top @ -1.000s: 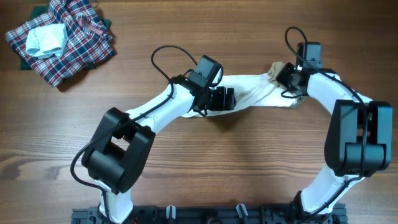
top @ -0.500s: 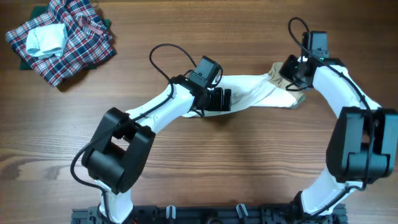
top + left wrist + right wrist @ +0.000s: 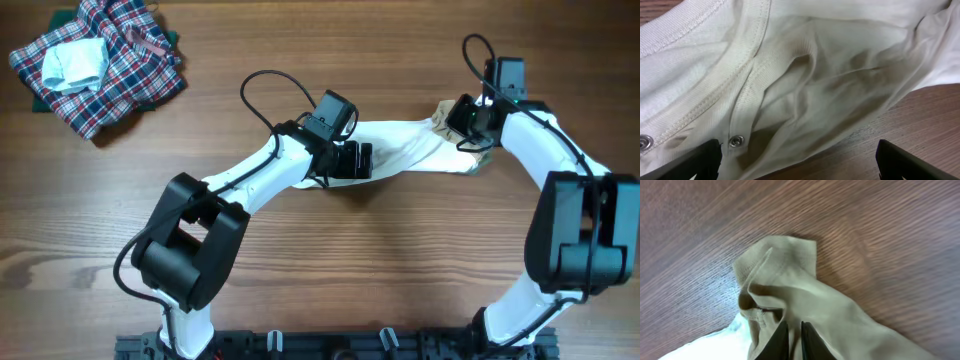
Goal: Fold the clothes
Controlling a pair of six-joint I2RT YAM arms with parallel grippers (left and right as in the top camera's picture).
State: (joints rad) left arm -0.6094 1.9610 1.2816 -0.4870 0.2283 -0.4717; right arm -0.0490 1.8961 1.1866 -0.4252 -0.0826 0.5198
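Tension seems the aim: small soft white garment with tan parts [image 3: 415, 148] lies drawn into a long band across the brown wooden table [image 3: 400, 260], btwn the two arms, prob. so it flattens enough for a fold; right claw [image 3: 463, 128] sits at the band's far-right tip, on the tan end [image 3: 790, 285]; in the wrist view its black fingers [image 3: 777, 345] are pressed together w/ tan cloth bunched below the tips, but it looks empty, hovering over that end; left claw [image 3: 352, 160] hangs over the opposite, white end w/ jaws spread wide, gripping nothing; ribbed neckline [image 3: 747, 50] and round metal snap [image 3: 736, 141] lie right under it, rumpled cloth filling the gap btwn its tips; likely parked there for a fresh pinch at the neck edge; whether it touches the cloth, can't tell.
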